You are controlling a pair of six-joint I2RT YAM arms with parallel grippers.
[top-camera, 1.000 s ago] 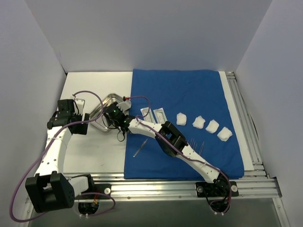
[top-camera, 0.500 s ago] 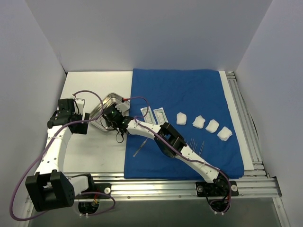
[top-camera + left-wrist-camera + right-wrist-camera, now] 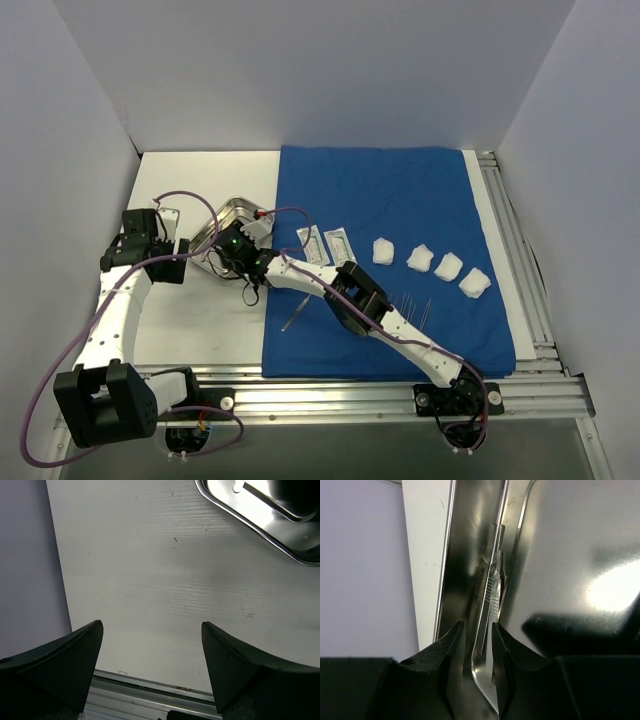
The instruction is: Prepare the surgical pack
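Instrument lengthwise along tray wall, slim end toward right gripper; jaws narrow about near end, grip unclear; left gripper wide over white table; pale walls.

steel tray beside blue drape, instrument inside

It was a robot lab cell: plain white walls boxed a white surface edged by aluminium rails.

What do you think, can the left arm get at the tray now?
Probably yes: the open left gripper sits beside the tray with only bare table between. The right gripper is inside the tray, so only that rim looks free.
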